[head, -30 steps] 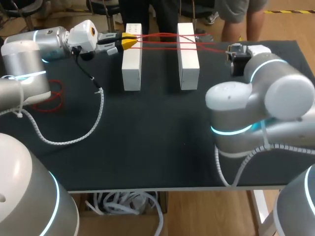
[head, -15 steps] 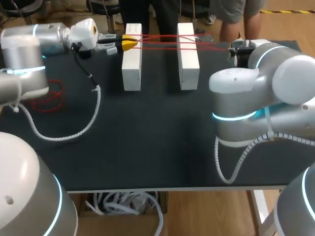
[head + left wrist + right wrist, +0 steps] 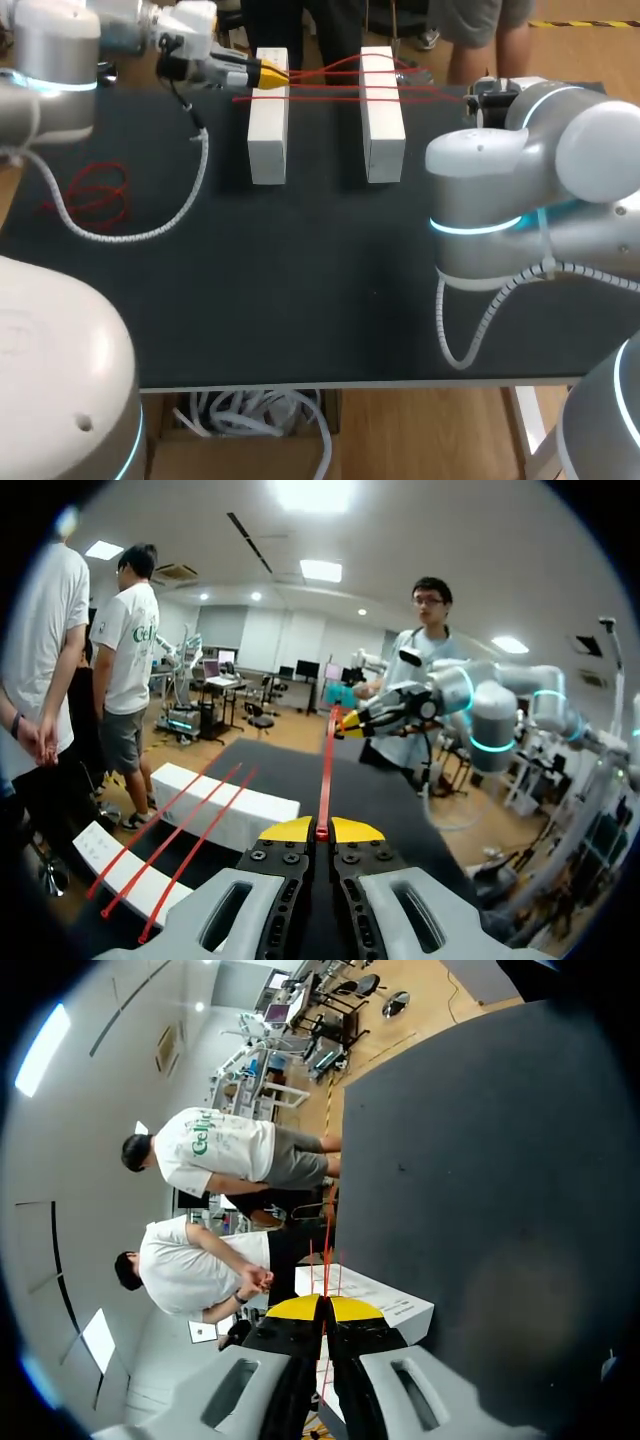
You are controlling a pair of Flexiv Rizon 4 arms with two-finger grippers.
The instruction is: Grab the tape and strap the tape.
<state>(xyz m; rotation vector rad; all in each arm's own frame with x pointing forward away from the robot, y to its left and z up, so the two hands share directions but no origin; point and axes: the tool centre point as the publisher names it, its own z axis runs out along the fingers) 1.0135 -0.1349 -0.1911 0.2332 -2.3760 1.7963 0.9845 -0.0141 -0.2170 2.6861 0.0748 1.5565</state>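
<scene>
**Pinching a thin red tape (image 3: 326,780) from both ends**

Near the upper left of the head view, the left gripper (image 3: 272,73) has its yellow tips pressed together on the tape. It sits just over the far end of the left white rectangular block (image 3: 268,120). The left wrist view shows the same grip. Both tips meet on the red band, which runs straight ahead from them to the right gripper (image 3: 350,723) and ends between that claw's yellow tips.

At the upper right of the head view the right gripper is mostly hidden behind its own arm, and only a dark part of it shows. In the right wrist view its fingers are closed tight, with a thin red strand caught between them.

Several strands of the tape stretch across the upper part of the head view. They pass over the far ends of the left block and the right white rectangular block (image 3: 383,120). One loose end pokes out just left of the left block. The two blocks stand side by side, apart, with their long sides parallel, on the black table (image 3: 300,260).

A loose red coil (image 3: 95,195) lies on the table near the left edge of the frame, well apart from the blocks. Whether it joins the stretched strands cannot be told. A white spiral cable (image 3: 150,232) hangs from the left arm and curves over the table between the coil and the left block.
</scene>
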